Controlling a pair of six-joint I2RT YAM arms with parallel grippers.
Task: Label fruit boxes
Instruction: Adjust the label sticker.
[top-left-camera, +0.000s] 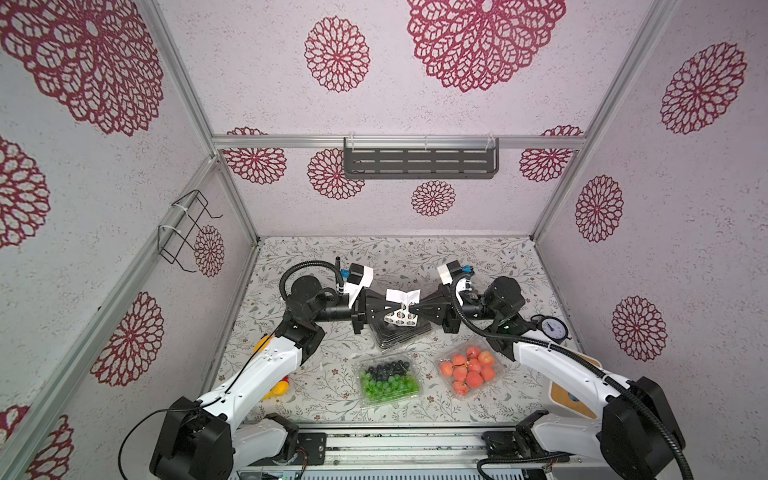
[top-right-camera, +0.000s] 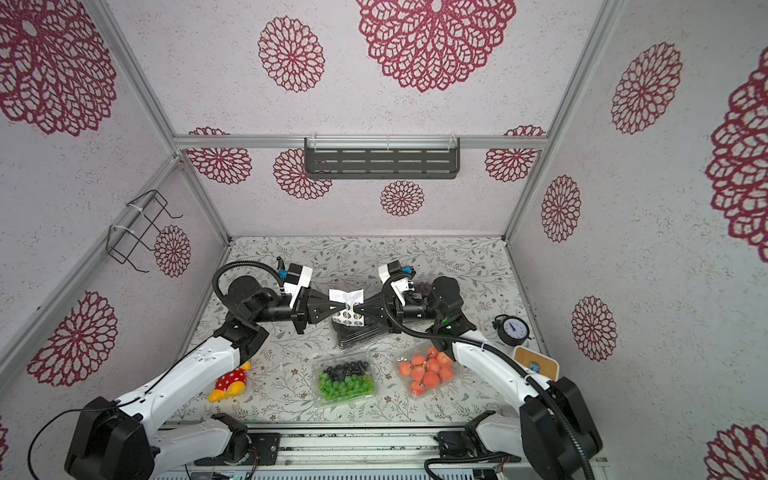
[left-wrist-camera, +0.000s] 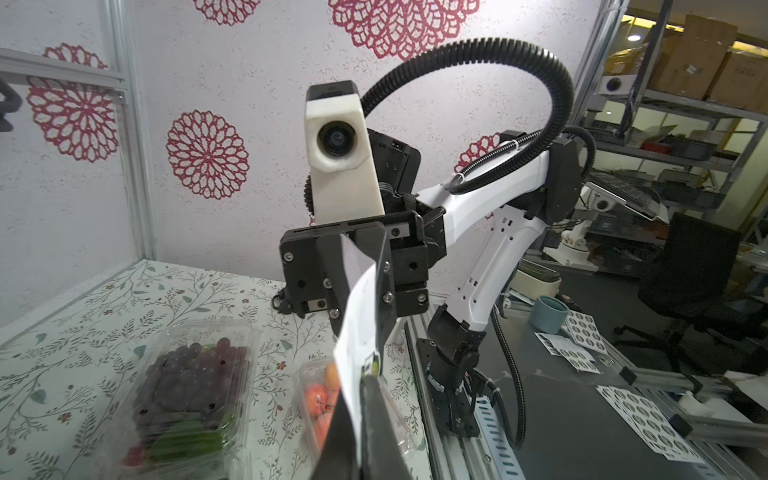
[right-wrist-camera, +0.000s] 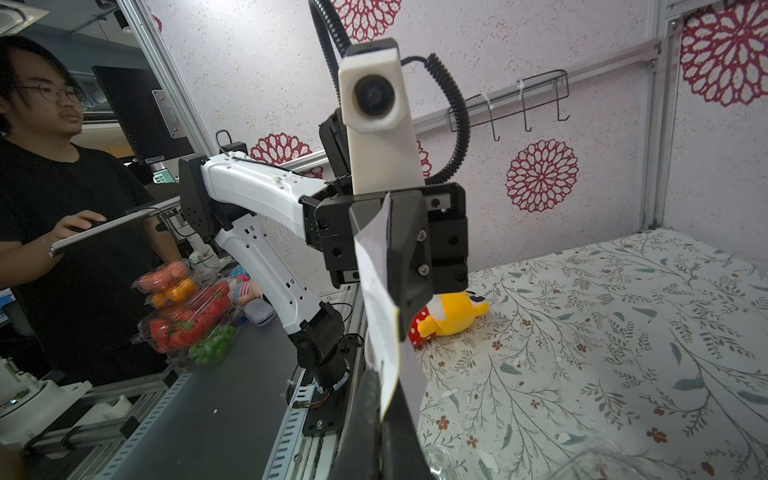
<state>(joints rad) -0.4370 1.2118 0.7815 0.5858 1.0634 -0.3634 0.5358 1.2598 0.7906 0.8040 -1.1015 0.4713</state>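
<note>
Both grippers meet tip to tip above the middle of the table, each shut on the white sticker sheet (top-left-camera: 401, 296) hanging between them. My left gripper (top-left-camera: 398, 311) pinches its left side, my right gripper (top-left-camera: 411, 310) its right. The left wrist view shows the sheet (left-wrist-camera: 357, 316) clamped in my left gripper (left-wrist-camera: 363, 384); the right wrist view shows it in my right gripper (right-wrist-camera: 380, 386). Below the grippers lies a clear box of black fruit (top-left-camera: 415, 332). Nearer the front lie the green-and-blue box (top-left-camera: 388, 382) and the orange-red box (top-left-camera: 467, 370). A dark purple box (top-right-camera: 423, 286) peeks out behind the right arm.
A yellow and red plush toy (top-right-camera: 228, 384) lies front left by the left arm. A black clock (top-left-camera: 550, 328) and a wood-topped device (top-right-camera: 534, 363) stand at the right edge. A shelf (top-left-camera: 419, 160) and a wire rack (top-left-camera: 187, 232) hang on the walls. A person (right-wrist-camera: 50, 187) stands outside.
</note>
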